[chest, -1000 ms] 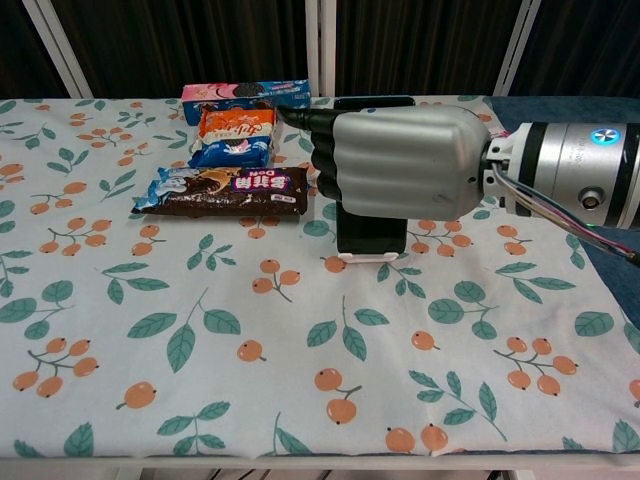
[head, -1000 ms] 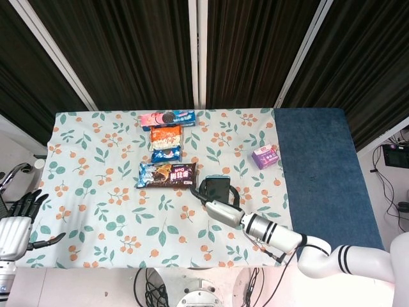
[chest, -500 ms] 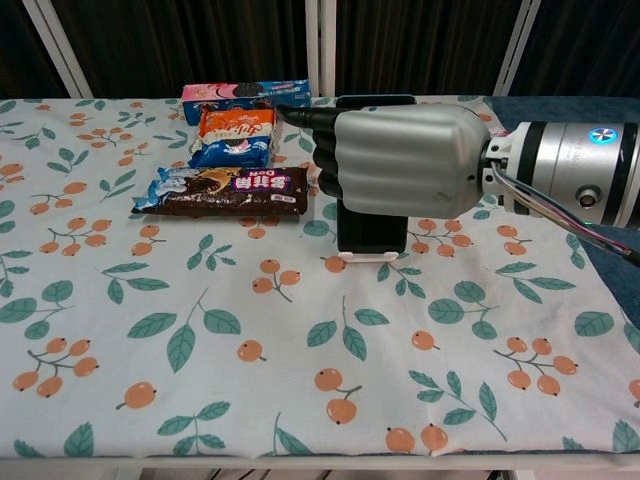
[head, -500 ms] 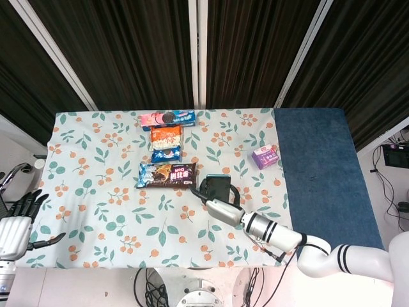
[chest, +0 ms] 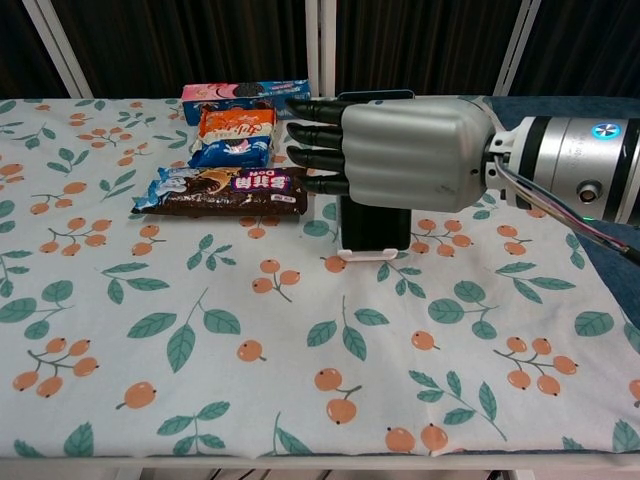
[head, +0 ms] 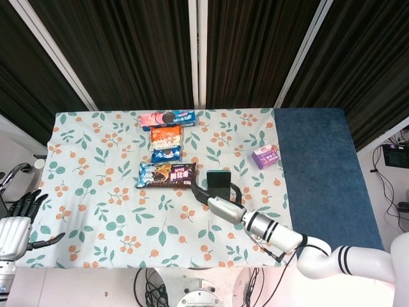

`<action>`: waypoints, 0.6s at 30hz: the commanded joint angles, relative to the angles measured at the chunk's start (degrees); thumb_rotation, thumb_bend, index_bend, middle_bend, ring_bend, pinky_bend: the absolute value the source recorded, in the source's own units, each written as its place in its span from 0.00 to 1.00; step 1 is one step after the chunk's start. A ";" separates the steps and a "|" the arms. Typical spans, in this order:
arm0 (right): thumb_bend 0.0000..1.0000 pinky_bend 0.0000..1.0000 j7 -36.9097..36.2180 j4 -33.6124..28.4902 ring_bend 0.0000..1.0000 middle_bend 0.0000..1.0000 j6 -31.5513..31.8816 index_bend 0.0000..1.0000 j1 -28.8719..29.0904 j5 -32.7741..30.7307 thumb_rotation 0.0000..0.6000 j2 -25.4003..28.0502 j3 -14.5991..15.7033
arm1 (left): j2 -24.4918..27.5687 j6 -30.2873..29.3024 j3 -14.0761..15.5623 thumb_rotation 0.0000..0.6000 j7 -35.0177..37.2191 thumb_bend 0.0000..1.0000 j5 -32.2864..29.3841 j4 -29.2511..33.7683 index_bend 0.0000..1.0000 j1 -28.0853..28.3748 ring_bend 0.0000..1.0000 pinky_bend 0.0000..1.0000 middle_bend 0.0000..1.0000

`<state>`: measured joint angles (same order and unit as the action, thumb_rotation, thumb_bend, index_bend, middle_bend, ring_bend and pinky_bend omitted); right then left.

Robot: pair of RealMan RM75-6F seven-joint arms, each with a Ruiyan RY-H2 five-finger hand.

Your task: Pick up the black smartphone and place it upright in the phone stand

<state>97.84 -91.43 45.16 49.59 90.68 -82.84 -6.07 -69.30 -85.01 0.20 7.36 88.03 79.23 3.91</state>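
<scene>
The black smartphone point(head: 218, 179) stands upright in the white phone stand point(chest: 366, 255) near the middle of the floral tablecloth. In the chest view its lower half point(chest: 376, 226) shows below my right hand point(chest: 410, 155), which hangs in front of it. The dark fingers point(chest: 316, 131) are stretched out to the left and spread, gripping nothing. In the head view the right hand point(head: 216, 202) lies just in front of the phone. My left hand point(head: 15, 225) rests off the table's left front corner, fingers apart and empty.
Left of the phone lies a dark chocolate snack pack point(head: 167, 174). Behind it sit a small blue pack point(head: 166, 154), an orange pack point(head: 165, 135) and a blue-pink biscuit box point(head: 167, 118). A purple box point(head: 265, 156) sits right, near the blue cloth point(head: 313, 166).
My right hand's fingers have uncurled from around the phone and now stretch out. The phone stays upright in the stand. The left hand has not moved.
</scene>
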 commanded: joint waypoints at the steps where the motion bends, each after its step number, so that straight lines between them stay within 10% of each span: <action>1: 0.18 0.00 0.30 -0.28 0.00 0.00 0.09 0.00 0.08 -0.23 1.00 0.37 0.19 | 0.02 -0.02 0.01 0.54 -0.02 0.00 0.00 0.00 0.11 -0.03 0.05 0.14 0.04; 18: 0.09 0.00 -13.74 -8.53 0.00 0.00 14.11 0.00 -5.72 5.21 1.00 10.92 1.36 | 0.13 -0.07 -0.10 0.54 -1.12 0.00 0.27 1.04 0.11 0.19 0.05 0.14 0.04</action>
<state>88.53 -97.97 54.84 46.37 93.70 -74.57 -5.23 -69.18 -85.08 0.09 6.25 88.29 80.27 4.10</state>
